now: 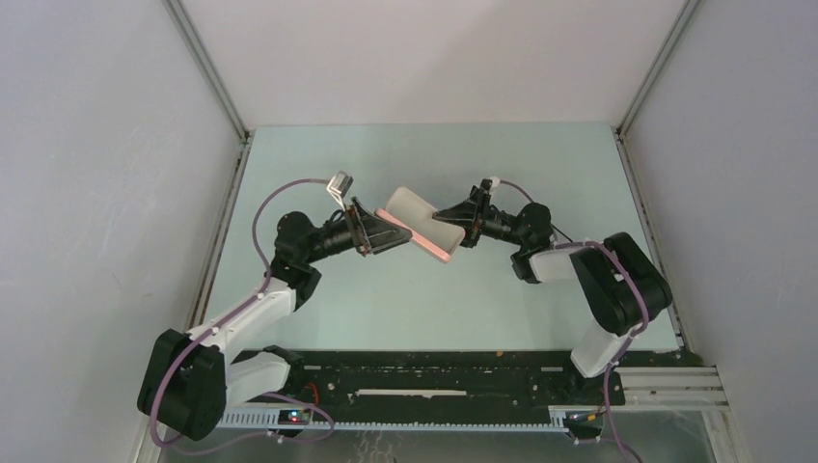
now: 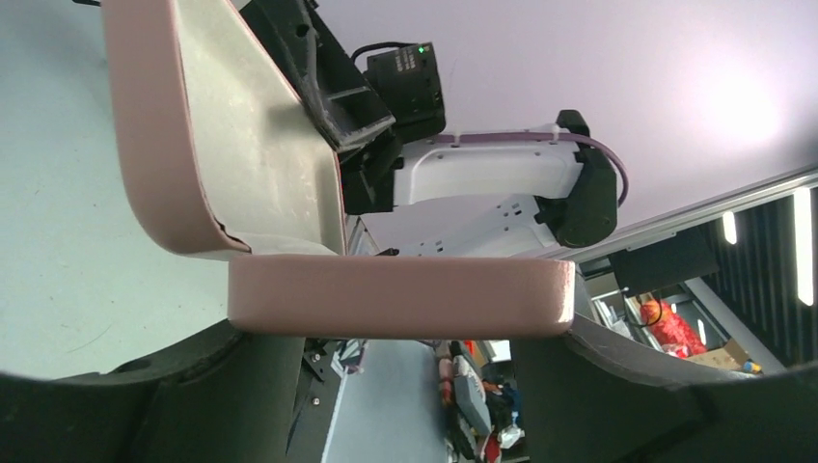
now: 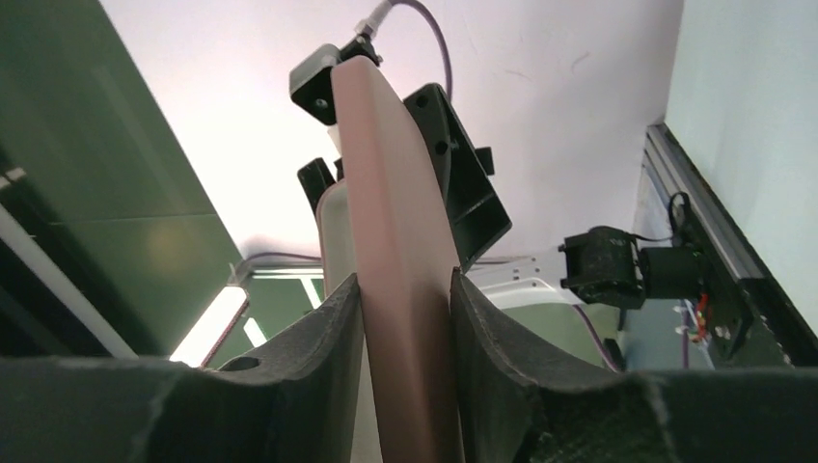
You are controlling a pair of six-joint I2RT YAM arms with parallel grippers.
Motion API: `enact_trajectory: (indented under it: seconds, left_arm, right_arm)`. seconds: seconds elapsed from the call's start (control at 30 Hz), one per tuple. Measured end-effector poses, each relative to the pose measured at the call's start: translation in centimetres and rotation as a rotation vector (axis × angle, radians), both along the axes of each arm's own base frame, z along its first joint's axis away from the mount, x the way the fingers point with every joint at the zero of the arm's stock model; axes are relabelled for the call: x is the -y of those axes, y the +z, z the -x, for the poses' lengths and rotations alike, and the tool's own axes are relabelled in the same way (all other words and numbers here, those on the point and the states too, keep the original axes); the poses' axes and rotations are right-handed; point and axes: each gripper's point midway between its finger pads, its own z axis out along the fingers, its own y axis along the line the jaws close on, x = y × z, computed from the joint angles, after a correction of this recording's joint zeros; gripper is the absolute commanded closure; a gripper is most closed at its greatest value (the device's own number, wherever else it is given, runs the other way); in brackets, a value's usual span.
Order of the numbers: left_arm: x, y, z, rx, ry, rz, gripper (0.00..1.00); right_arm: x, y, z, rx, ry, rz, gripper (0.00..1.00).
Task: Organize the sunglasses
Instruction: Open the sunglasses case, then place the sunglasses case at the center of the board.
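A salmon-pink case (image 1: 422,224) hangs open between my two grippers over the middle of the table, its pale lining facing up. My left gripper (image 1: 391,234) grips one half of the case (image 2: 400,294) across its width, a finger at each end. The other half (image 2: 231,145) stands up and away, showing its pale inside. My right gripper (image 1: 455,227) comes from the right and is shut on a pink shell (image 3: 400,289), both fingers pressed flat against it. The sunglasses are out of view in every view.
The pale green table (image 1: 405,299) is boxed in by white walls with metal rails (image 1: 214,92) at the corners. A black mounting rail (image 1: 434,371) runs along the near edge. The right arm's white link (image 2: 482,183) shows close behind the case.
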Motion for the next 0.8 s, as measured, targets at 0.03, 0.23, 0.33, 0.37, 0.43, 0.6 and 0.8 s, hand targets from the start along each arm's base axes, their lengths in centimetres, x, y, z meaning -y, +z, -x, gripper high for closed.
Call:
enact_trajectory:
  seconds: [0.03,0.23,0.33,0.37,0.43,0.6,0.8]
  left_arm:
    - [0.0,-0.1,0.0,0.004,-0.001,-0.004,1.00]
    - [0.1,-0.5,0.4,-0.003,-0.023,-0.022,1.00]
    - [0.1,-0.4,0.8,-0.027,-0.039,-0.017,0.98]
    - [0.1,-0.4,0.8,-0.033,-0.043,-0.016,0.92]
    - [0.1,-0.3,0.9,-0.045,-0.047,-0.016,0.64]
    - [0.2,-1.1,0.7,-0.077,-0.044,-0.065,0.13]
    - [-0.3,-2.1,-0.5,-0.044,0.022,-0.187,0.00]
  right_arm:
    - [0.0,0.1,0.2,0.014,0.002,0.013,0.55]
    - [-0.1,-0.2,0.8,0.130,0.008,0.150,0.75]
    - [0.0,-0.2,0.6,0.232,-0.010,0.224,0.87]
    - [0.0,-0.2,0.5,0.261,-0.015,0.241,0.92]
    - [0.2,-0.2,0.5,0.305,-0.022,0.275,0.98]
    - [0.7,-0.5,0.3,0.348,-0.050,0.362,1.00]
    - [1.1,-3.1,0.7,0.278,-0.064,0.517,1.00]
